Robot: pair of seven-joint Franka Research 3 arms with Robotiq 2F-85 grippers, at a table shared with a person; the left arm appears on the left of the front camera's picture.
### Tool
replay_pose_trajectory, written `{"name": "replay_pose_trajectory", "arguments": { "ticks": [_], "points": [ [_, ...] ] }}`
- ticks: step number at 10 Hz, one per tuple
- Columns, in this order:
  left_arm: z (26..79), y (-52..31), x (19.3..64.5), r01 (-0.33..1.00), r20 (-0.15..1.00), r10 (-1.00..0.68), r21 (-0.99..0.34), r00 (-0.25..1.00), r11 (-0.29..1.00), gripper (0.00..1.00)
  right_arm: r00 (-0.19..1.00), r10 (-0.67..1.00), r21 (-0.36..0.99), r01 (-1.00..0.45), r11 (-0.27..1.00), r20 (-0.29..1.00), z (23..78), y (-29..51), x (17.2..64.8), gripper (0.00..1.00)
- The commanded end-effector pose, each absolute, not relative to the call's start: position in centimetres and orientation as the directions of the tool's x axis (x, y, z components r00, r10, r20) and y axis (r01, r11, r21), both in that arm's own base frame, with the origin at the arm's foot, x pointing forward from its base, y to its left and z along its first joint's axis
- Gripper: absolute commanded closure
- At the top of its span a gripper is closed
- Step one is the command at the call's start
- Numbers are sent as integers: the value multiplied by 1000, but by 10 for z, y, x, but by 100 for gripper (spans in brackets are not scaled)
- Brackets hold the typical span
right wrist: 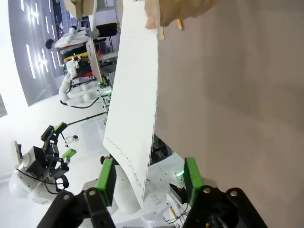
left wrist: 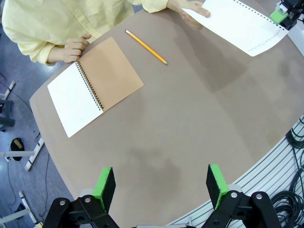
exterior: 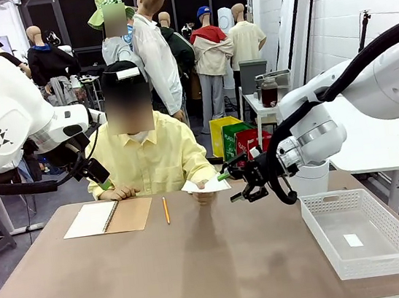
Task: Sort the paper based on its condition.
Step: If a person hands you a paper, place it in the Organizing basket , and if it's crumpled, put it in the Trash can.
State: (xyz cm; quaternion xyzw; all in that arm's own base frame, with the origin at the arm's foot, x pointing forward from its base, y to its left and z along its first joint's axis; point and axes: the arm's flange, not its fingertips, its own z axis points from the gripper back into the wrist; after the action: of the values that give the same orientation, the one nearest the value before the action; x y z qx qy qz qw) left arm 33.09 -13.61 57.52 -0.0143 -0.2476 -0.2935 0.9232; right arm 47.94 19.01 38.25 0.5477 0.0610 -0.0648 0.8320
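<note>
A person's hand (exterior: 204, 194) holds the paper (exterior: 208, 185) above the far side of the tabletop (exterior: 200, 266), its free edge between the spread fingers of the right tool (right wrist: 148, 175), while the left tool (left wrist: 161, 186) hangs with jaws apart over the tabletop.

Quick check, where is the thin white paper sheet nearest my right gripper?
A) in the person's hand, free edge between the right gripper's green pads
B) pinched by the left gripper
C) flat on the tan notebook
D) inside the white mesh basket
A: the person's hand holds the white sheet, its edge between the open fingers of the right gripper.
</note>
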Motion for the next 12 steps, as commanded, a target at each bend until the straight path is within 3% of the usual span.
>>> {"name": "replay_pose_trajectory", "arguments": {
  "ticks": [1, 2, 5, 6, 9, 12],
  "points": [
    [574, -135, 331, 548, 473, -532, 118, 702, 828, 0, 974, -89, 908, 226, 354, -208, 383, 195, 491, 55],
    [574, -135, 331, 548, 473, -532, 118, 702, 828, 0, 973, -96, 909, 230, 347, -210, 382, 195, 492, 74],
    [574, -135, 331, 548, 473, -532, 118, 702, 828, 0, 965, -135, 903, 260, 341, -227, 377, 193, 496, 88],
    [574, -135, 331, 548, 473, -532, 118, 702, 828, 0, 963, -136, 900, 267, 344, -233, 375, 194, 497, 100],
    [574, -135, 331, 548, 473, -532, 118, 702, 828, 0, 968, -148, 901, 244, 358, -203, 377, 192, 496, 100],
    [574, -135, 331, 548, 473, -532, 118, 702, 828, 0, 995, -90, 877, 74, 474, -35, 406, 179, 489, 100]
  ]
}}
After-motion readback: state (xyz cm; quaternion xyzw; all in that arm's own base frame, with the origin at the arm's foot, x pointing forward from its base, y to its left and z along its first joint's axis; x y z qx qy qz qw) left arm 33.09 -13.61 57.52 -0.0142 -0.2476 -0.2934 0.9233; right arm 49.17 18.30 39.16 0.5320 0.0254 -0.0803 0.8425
